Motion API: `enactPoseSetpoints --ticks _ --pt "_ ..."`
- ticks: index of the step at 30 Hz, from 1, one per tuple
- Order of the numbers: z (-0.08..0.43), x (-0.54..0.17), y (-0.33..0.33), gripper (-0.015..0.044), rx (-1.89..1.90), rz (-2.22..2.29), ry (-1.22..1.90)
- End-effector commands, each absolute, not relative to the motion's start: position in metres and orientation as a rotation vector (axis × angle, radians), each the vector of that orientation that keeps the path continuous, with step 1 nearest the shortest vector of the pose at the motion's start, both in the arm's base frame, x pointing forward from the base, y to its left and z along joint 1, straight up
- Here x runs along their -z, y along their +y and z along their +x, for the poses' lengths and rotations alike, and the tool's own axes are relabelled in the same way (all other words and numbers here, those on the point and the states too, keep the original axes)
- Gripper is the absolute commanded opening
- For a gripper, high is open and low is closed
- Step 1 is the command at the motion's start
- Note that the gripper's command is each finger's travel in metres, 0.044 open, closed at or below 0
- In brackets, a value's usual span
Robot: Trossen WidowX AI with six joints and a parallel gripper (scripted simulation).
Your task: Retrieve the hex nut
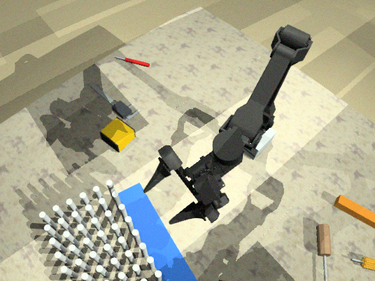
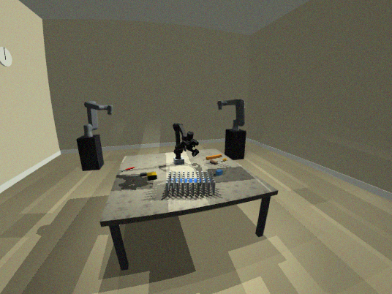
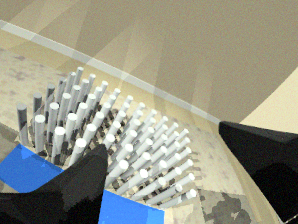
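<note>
My gripper is open and empty, above the table near the blue taped strip. The white-topped metal spacers stand upright in rows beyond the strip. In the wrist view the left finger covers part of the strip and some front spacers. The nut cannot be made out. A tool with a wooden handle and thin shaft lies at the lower right in the top view; its far end is out of frame. A yellow-handled tool lies beside it, and a red-handled tool lies at the upper left.
A yellow block and a grey caliper-like tool lie left of the arm in the top view. An orange bar lies at the right. A small blue object is right of the spacers in the exterior view.
</note>
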State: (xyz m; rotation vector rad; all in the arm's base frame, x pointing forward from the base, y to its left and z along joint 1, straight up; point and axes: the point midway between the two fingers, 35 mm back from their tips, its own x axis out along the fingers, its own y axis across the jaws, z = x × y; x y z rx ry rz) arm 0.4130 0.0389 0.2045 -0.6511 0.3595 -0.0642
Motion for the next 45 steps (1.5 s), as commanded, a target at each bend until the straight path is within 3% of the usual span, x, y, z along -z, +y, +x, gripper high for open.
enactPoseSetpoints --ticks 1,4,45 --pt "0.401 -0.133 0.035 0.0440 0.030 -0.337 0.394" --pt "0.393 -0.109 0.033 0.0440 0.022 -0.211 0.410" --pt "0.395 -0.106 0.046 0.0440 -0.010 -0.208 0.433"
